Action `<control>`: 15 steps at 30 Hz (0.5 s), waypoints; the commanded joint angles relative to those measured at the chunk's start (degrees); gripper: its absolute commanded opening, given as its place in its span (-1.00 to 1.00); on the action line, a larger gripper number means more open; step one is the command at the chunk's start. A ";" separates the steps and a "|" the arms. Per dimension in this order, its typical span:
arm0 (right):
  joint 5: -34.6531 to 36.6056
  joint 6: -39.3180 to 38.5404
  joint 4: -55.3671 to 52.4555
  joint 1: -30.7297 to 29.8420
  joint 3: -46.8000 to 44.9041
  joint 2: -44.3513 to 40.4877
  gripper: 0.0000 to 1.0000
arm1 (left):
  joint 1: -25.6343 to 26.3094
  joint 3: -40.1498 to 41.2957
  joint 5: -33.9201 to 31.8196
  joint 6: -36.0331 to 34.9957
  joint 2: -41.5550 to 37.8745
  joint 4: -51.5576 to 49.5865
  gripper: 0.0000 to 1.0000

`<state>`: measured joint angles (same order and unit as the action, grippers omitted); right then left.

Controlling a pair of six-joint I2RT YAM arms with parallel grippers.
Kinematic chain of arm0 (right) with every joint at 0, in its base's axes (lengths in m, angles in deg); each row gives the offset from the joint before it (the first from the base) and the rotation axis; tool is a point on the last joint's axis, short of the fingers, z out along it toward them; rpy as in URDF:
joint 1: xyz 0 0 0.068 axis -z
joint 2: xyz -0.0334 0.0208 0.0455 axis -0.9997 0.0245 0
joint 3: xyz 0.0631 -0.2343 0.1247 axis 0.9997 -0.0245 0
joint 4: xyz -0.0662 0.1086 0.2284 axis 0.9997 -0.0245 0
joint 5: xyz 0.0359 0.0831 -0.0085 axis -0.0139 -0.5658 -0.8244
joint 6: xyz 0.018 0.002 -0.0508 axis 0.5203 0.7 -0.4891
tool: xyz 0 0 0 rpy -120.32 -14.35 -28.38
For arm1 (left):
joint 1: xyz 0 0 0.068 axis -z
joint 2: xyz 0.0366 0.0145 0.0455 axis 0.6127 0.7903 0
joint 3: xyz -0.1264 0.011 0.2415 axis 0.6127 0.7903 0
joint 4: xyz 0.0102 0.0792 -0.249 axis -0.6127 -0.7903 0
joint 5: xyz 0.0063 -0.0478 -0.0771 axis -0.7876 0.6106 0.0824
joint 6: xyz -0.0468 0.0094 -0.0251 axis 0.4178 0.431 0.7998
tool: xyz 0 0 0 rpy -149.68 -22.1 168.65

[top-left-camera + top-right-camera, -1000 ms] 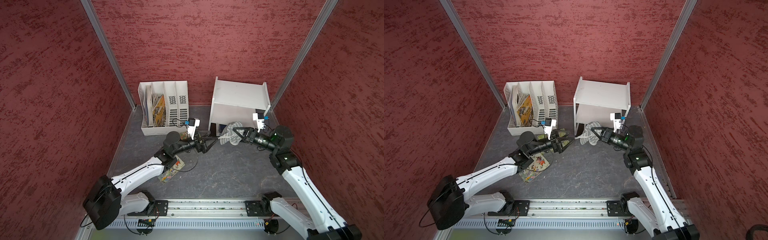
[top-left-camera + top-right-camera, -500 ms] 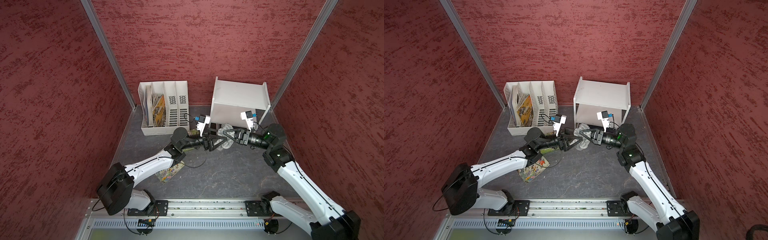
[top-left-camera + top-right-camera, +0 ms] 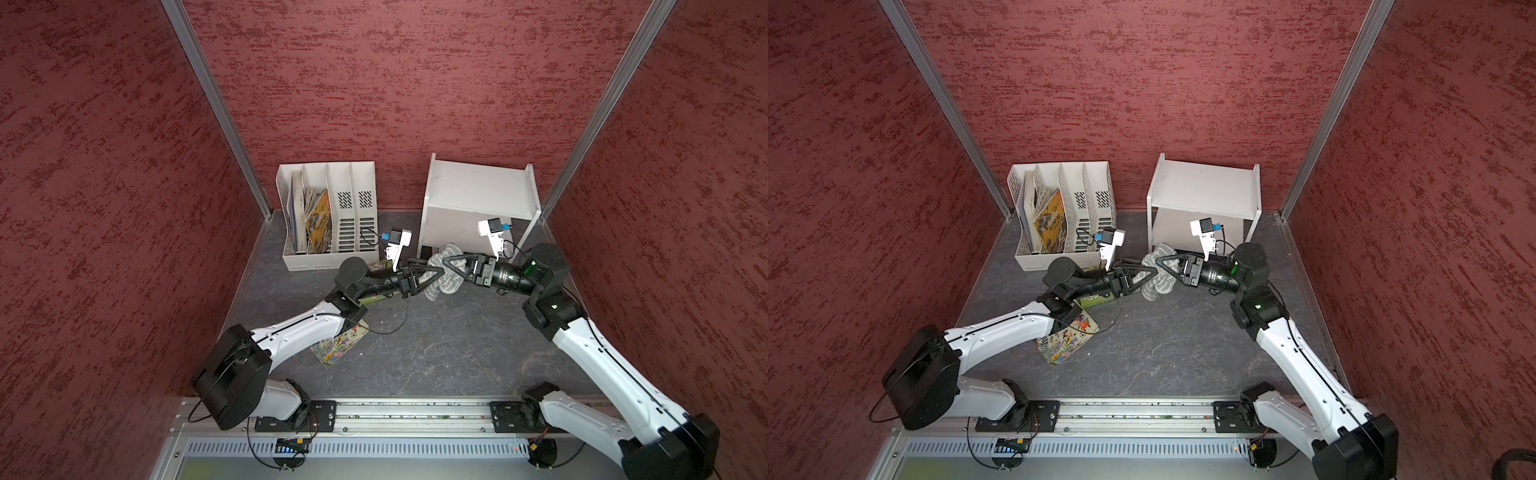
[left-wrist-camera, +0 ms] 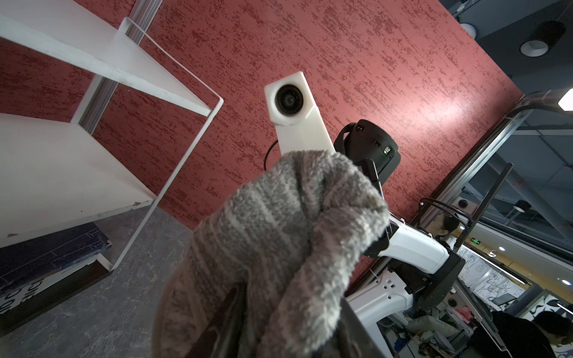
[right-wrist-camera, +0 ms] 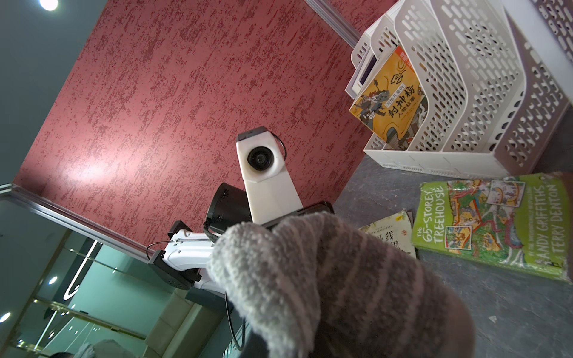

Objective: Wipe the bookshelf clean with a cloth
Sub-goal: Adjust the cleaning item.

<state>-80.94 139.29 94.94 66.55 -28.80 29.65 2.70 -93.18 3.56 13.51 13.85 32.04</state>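
- The desk is a dark grey, stone-veined, matt slab.
- A floral book with a glossy cover lies flat near left, partly under the left arm.
- The cloth hangs bunched mid-desk, above the surface, between the two arms and just on the near side of the bookshelf. It is a limp grey rag with a fluffy terry pile and thin pale stripes, folded into soft rounded lobes. Both wrist views show it close up.
- The right pincer, black with triangular fingers, is clamped on the cloth from the right.
- The left pincer meets the cloth from the left. The fabric drapes over its fingers, so I cannot tell whether they grip.
- A green book, a shiny paperback, lies flat on the desk near the file organizer.
- The file organizer stands far left. It is white perforated plastic with four slots, and books lean in the left ones.
- The bookshelf stands far right against the back wall. It has flat matt white boards and a thin white tube frame.
- The walls are rough, mottled red.
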 commanded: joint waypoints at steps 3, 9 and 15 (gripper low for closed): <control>1.43 -6.33 -8.09 -0.82 5.30 0.25 -0.62 | -0.73 -1.90 1.35 0.48 0.92 1.38 -0.70; 10.30 -24.09 -36.06 -0.31 18.22 0.93 0.24 | -5.67 0.53 -3.21 -2.44 -4.43 -6.16 -1.00; 19.85 -27.62 -43.73 3.89 27.07 3.69 0.78 | -12.50 2.72 -17.04 -9.94 -15.27 -28.95 -1.00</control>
<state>-68.31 116.45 59.44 68.52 -4.93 31.81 -7.44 -91.22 -4.31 8.64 2.66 16.30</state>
